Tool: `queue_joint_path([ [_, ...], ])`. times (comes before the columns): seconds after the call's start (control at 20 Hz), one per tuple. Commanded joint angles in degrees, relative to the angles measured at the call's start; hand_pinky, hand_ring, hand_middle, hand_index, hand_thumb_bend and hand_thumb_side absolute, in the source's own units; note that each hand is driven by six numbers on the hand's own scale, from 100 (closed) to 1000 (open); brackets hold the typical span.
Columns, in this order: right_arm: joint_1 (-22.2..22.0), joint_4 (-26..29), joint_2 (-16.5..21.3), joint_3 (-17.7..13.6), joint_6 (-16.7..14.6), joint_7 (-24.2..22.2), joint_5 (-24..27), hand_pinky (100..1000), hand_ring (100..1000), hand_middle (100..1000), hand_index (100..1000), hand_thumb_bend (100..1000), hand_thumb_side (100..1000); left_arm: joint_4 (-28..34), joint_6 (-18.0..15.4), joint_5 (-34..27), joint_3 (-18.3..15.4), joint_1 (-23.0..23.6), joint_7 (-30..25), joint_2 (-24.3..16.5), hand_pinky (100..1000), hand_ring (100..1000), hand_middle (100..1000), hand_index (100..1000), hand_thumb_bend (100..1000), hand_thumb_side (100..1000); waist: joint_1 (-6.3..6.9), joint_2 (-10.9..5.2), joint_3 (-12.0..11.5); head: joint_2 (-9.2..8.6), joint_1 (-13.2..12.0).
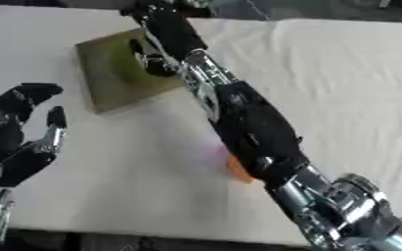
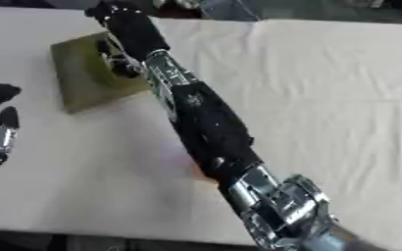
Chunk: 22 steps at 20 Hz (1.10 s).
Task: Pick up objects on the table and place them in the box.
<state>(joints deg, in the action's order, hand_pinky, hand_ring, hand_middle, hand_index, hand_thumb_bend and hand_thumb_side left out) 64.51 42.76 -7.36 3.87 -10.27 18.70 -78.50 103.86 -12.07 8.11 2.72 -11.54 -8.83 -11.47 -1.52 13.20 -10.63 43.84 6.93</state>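
A: Right hand (image 1: 153, 61) status?
B: Over the olive box (image 1: 110, 83), arm stretched diagonally across the white table (image 1: 341, 88). Fingers point roughly sideways above the box; can't tell if they're curled or holding anything.
A: Objects?
B: Orange thing (image 1: 238, 170) near the box, mostly hidden under the forearm.
A: Left hand (image 1: 20, 132)?
B: Near the box, idle, fingers relaxed and spread.

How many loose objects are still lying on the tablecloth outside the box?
1: an orange object peeks out from under the right forearm, between the box and the table's front edge. The arm may hide others.
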Motion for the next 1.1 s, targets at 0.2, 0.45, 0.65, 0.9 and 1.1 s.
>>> queue_joint_path([
  [0.2, 1.25, 1.76, 0.92, -0.12, 2.51, 1.76, 0.14, 877, 868, 788, 973, 100, 100, 0.93, 0.03, -0.07, -0.28, -0.39, 0.18, -0.59, 912, 808, 678, 765, 131, 289, 0.3, -0.86, 0.28, 0.28, -0.21],
  [0.45, 1.69, 3.66, 2.39, 1.22, 0.86, 0.49, 3.99, 879, 867, 784, 964, 100, 100, 0.86, 0.1, 0.12, -0.6, -0.05, 0.43, -0.66, 912, 808, 678, 765, 130, 291, 0.26, -0.92, 1.48, 0.28, -0.98],
  [0.65, 2.39, 7.16, 5.56, 4.55, -3.12, -3.73, 10.85, 880, 865, 787, 962, 100, 100, 0.82, 0.18, 0.4, -1.13, 0.38, 0.86, -0.81, 911, 808, 678, 765, 130, 292, 0.19, -1.11, 3.14, 0.28, -2.16],
  [0.9, 1.23, 16.03, 12.69, 10.78, -8.66, -13.14, 23.94, 886, 869, 799, 964, 100, 163, 0.66, 0.35, 0.89, -1.95, 1.16, 1.63, -1.21, 910, 808, 678, 765, 130, 292, -0.09, -1.57, 5.45, 0.28, -4.17],
  [1.1, -0.9, 24.93, 19.68, 14.35, -9.76, -20.76, 36.91, 890, 883, 817, 968, 100, 229, 0.55, 0.47, 1.26, -2.54, 1.7, 2.24, -1.49, 910, 808, 677, 765, 130, 292, -0.31, -1.9, 7.08, 0.28, -5.58],
])
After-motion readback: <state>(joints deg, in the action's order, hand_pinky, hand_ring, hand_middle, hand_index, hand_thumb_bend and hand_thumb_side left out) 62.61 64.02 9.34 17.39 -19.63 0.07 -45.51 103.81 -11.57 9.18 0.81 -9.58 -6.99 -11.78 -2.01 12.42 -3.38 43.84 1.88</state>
